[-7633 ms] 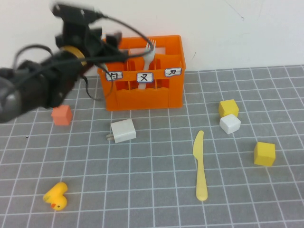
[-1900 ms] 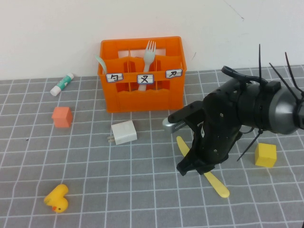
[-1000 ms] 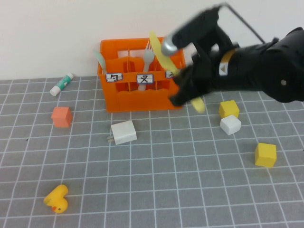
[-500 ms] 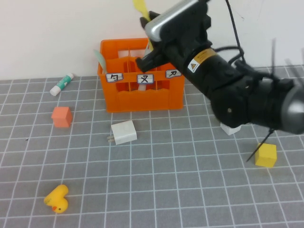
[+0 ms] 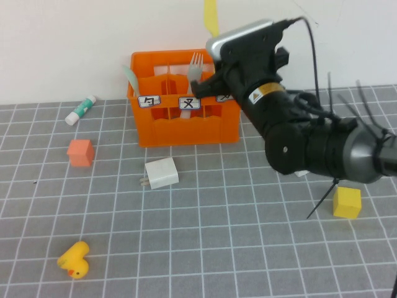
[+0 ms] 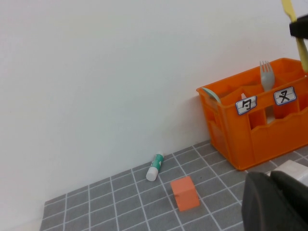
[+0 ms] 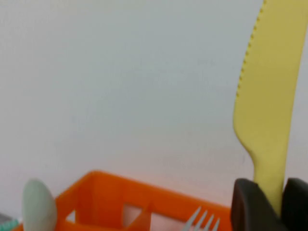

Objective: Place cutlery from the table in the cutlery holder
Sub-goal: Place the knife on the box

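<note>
The right gripper is up over the right end of the orange crate, clamped on the pale yellow knife, which stands almost upright with its blade rising past the top of the high view. In the right wrist view the two dark fingers pinch the narrow part of the knife just below the blade, one on each side, and the serrated edge runs up the blade's left side in that picture. The crate stands on the grey gridded table close to the white wall. A grey-green fork stands tines up in its middle part, and a mint-green spoon leans in the left part. Three small white labels with black characters sit across the crate's front; the right one is partly hidden by the arm. A small yellow warning sticker shows on the right arm, its print too small to read. The left gripper appears only as a dark shape at the edge of its own wrist view, low and on the right side; whether its fingers are open or closed cannot be told. On the table also lie a white-and-green tube, an orange cube, a white charger block, a yellow duck and a yellow cube.
</note>
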`<action>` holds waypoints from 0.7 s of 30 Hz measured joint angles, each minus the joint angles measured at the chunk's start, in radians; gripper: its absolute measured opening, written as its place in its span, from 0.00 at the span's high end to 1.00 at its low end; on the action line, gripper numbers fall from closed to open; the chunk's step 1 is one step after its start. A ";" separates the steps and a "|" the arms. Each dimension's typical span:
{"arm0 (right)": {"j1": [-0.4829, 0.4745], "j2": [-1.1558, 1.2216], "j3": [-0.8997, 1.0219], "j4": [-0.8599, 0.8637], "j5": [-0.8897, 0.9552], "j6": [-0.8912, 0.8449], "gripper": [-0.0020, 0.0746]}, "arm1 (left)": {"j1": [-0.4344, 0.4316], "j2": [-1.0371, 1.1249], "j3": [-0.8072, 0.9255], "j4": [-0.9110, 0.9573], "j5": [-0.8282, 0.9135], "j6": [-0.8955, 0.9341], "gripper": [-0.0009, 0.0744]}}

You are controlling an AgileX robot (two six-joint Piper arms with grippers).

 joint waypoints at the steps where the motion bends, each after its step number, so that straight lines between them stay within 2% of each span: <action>1: 0.000 0.009 0.000 0.002 0.000 0.000 0.82 | 0.000 0.000 0.000 0.000 0.000 0.000 0.99; 8: -0.009 0.056 0.000 0.006 0.007 0.056 0.82 | 0.000 0.000 0.000 0.000 0.000 0.003 0.99; 10: -0.020 0.064 0.000 0.006 0.015 0.098 0.79 | 0.000 0.000 0.000 0.000 0.000 0.003 0.99; 13: -0.034 0.073 0.000 0.004 0.026 0.138 0.65 | 0.000 0.000 0.000 0.000 0.000 0.003 0.99; 17: -0.042 0.074 0.000 -0.020 0.032 0.167 0.40 | 0.000 0.000 0.000 0.000 0.000 0.003 0.99; 19: -0.042 0.072 0.000 -0.062 0.032 0.138 0.33 | 0.000 0.000 0.000 0.000 0.000 0.003 0.99; 21: -0.042 0.056 0.000 -0.129 0.039 0.070 0.31 | 0.000 0.000 0.000 0.000 0.000 0.003 0.99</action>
